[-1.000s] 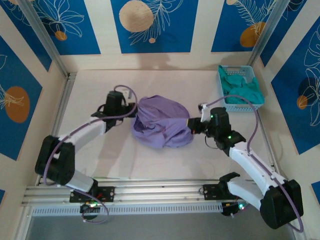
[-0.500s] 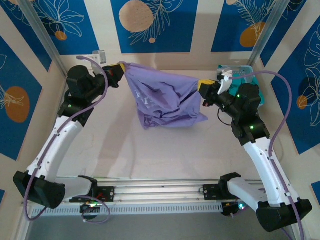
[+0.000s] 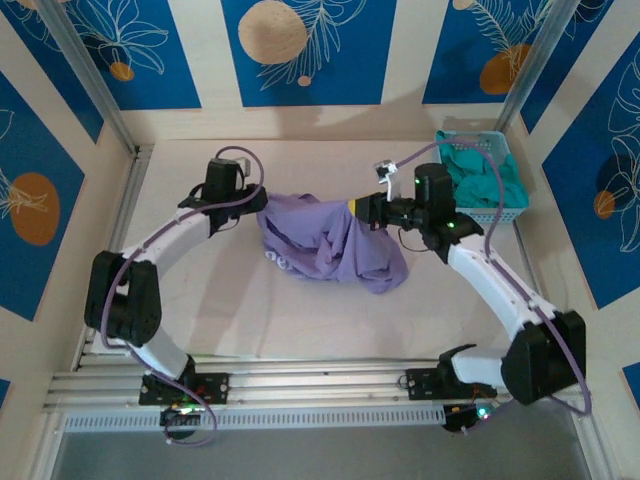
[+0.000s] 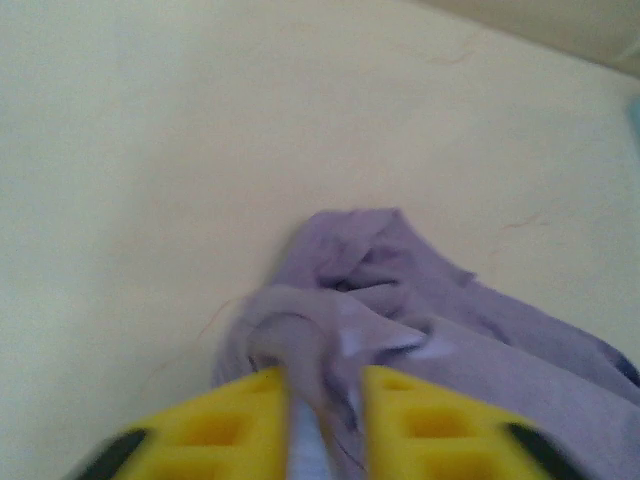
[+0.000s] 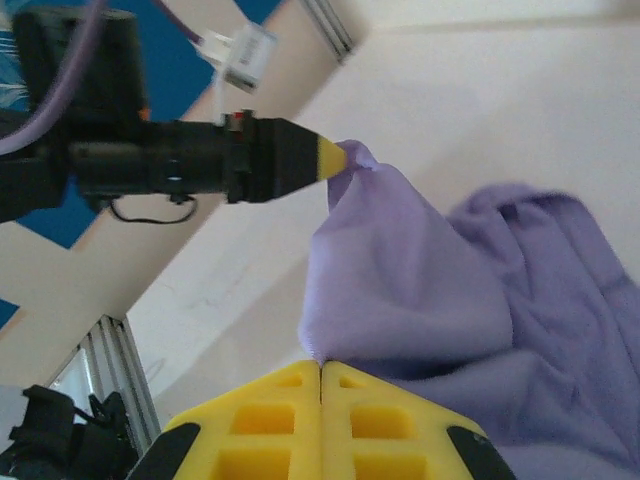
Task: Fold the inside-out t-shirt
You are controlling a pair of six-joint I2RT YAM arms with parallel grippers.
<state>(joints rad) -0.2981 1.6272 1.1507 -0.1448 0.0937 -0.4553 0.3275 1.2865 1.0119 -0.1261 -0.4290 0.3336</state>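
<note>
Pale tabletop [image 3: 300,320]: crumpled lavender cotton t-shirt [image 3: 330,250], not yet folded, is clamped by the right gripper [image 5: 320,368] and straddled by the parted left gripper [image 4: 325,390].

Left arm [image 3: 172,238] and right arm [image 3: 490,285]: white shells, black joints, a lavender cable [image 3: 238,151] looping behind each wrist. Left gripper [image 4: 325,390] and right gripper [image 5: 320,372] end in yellow, pocketed fingers [image 5: 268,412].

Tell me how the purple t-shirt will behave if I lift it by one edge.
Likely floppy: the t-shirt lies crumpled in soft folds, one edge pinched in the shut right gripper. Probably light, since the cloth looks thin. Expect it to drape and bunch rather than hold shape.
</note>
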